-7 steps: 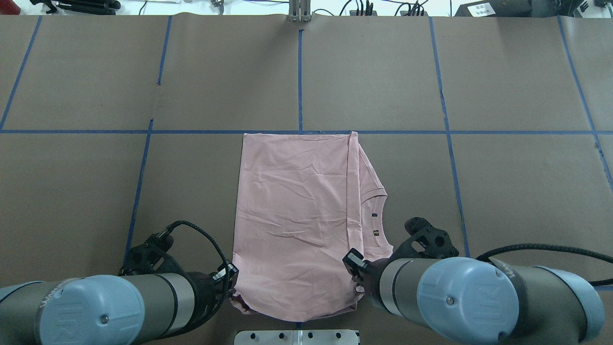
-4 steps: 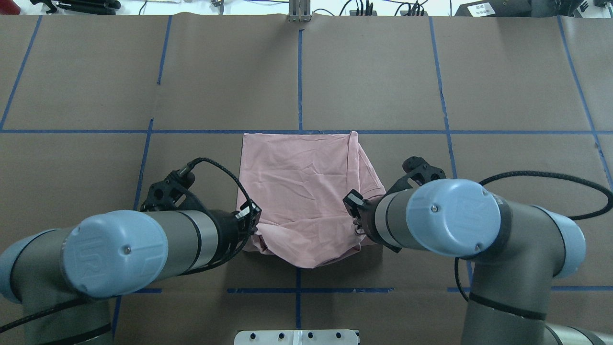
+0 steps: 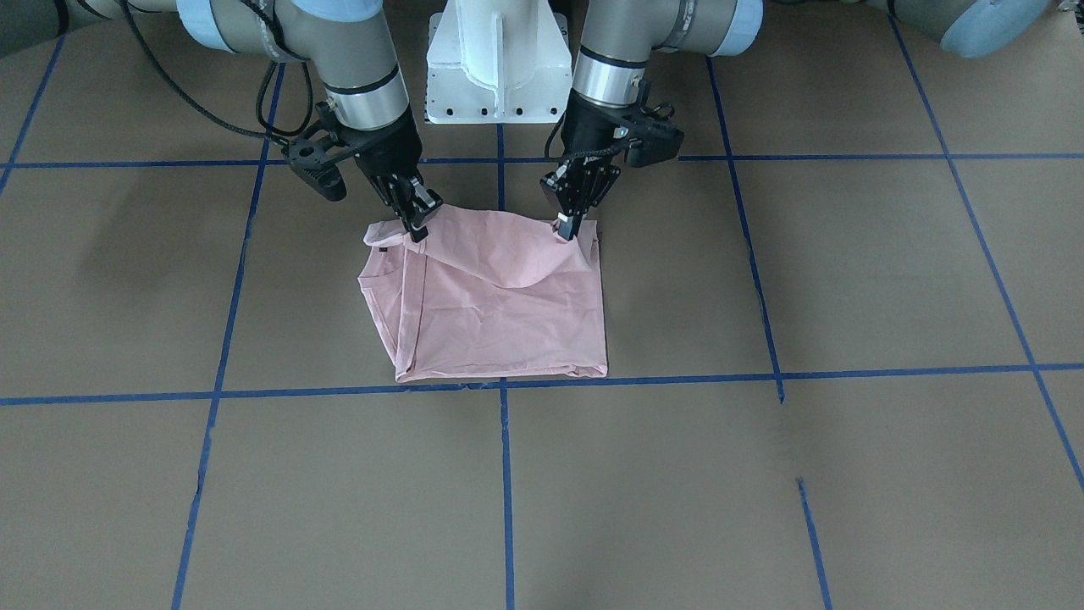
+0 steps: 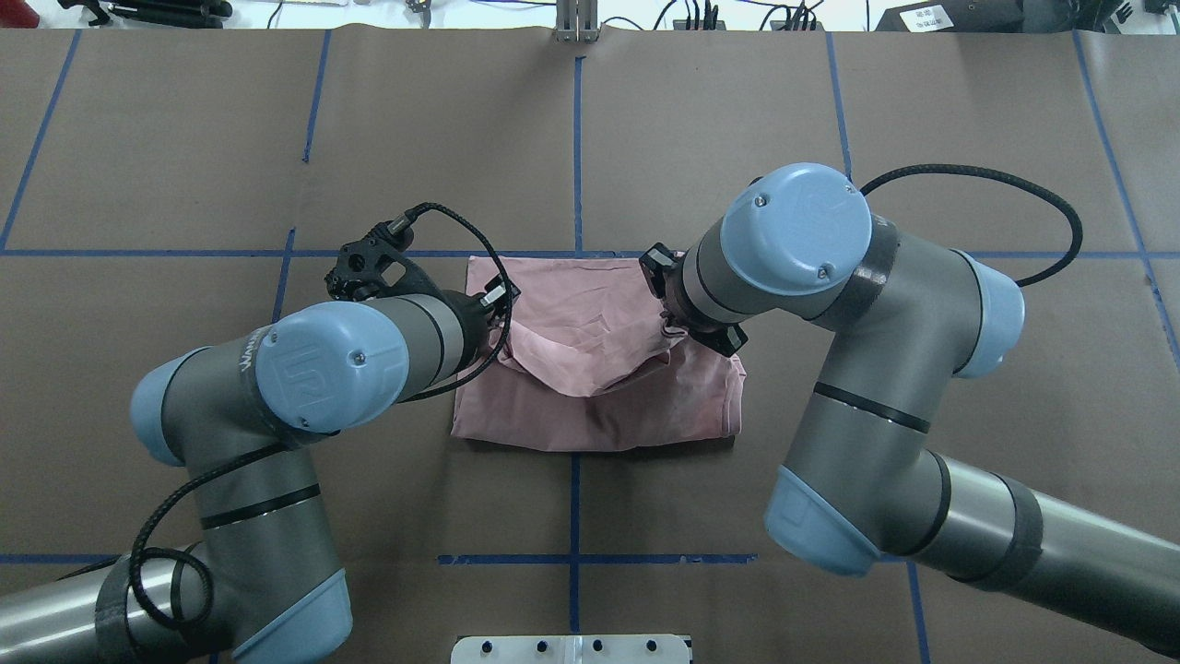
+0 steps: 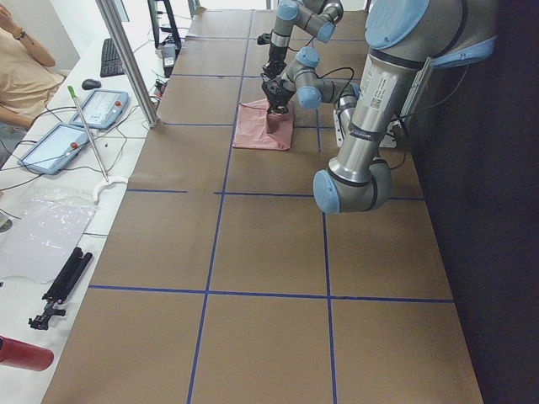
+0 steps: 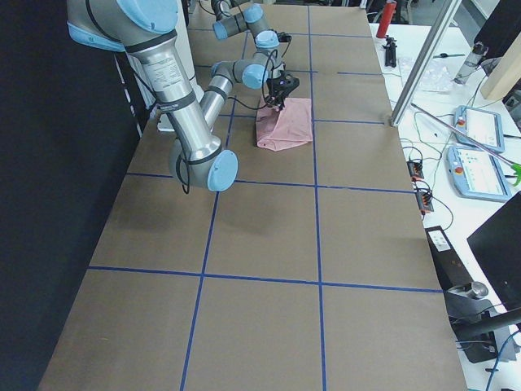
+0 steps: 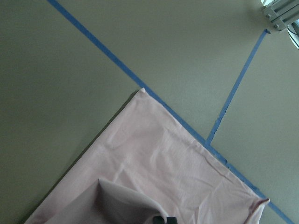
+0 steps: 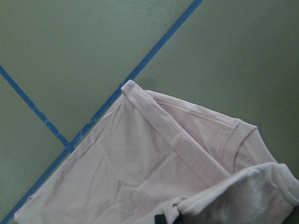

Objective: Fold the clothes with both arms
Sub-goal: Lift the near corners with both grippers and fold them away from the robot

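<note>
The clothes are one pale pink T-shirt (image 3: 508, 322) lying on the brown table, partly doubled over, its far edge along a blue tape line. My left gripper (image 3: 566, 227) is shut on one lifted corner of the shirt's robot-side edge. My right gripper (image 3: 417, 225) is shut on the other corner, next to the sleeve. The cloth sags between them above the flat part of the T-shirt (image 4: 599, 410). In the overhead view the wrists hide both sets of fingertips. The left wrist view shows the T-shirt (image 7: 163, 168) spread below, and so does the right wrist view of the T-shirt (image 8: 140, 163).
The white pedestal base (image 3: 495, 68) stands behind the shirt on the robot's side. Blue tape lines (image 4: 576, 138) grid the brown table. A metal post (image 5: 126, 59), control pendants (image 5: 101, 105) and a seated person (image 5: 21, 71) are beyond the table's far edge.
Both grippers have carried the shirt's near edge up and away from the robot, over the rest of the shirt toward its far edge. The arms have stretched forward.
</note>
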Available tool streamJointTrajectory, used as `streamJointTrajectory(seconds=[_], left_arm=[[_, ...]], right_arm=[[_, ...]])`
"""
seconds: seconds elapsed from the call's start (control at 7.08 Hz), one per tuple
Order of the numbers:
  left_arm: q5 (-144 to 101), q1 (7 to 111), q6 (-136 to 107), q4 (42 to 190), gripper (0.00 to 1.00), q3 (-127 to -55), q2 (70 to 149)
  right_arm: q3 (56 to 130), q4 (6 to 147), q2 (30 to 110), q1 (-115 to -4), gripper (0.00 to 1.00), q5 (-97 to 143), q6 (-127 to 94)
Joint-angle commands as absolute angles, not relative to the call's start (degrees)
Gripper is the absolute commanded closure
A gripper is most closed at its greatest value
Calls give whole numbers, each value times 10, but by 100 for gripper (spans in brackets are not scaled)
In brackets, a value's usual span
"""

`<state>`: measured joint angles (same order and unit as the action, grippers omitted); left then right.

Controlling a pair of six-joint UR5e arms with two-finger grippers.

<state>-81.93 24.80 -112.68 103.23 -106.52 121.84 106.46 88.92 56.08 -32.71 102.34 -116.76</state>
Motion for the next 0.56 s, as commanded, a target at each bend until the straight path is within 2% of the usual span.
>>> streamJointTrajectory(seconds=[0.0,0.14,0.42], left_arm=[[-805,268,-1097,1069,100,-1006,1232],[-805,275,-1096,1080,100,-994,1232],[-804,301,-1072,1132,100,-933,1232]], right_arm=[[975,793,554,-360,100,1045,-1166],[949,783,550,-373,100,1055,-1161],[850,780,496,-395,100,1057,-1119]])
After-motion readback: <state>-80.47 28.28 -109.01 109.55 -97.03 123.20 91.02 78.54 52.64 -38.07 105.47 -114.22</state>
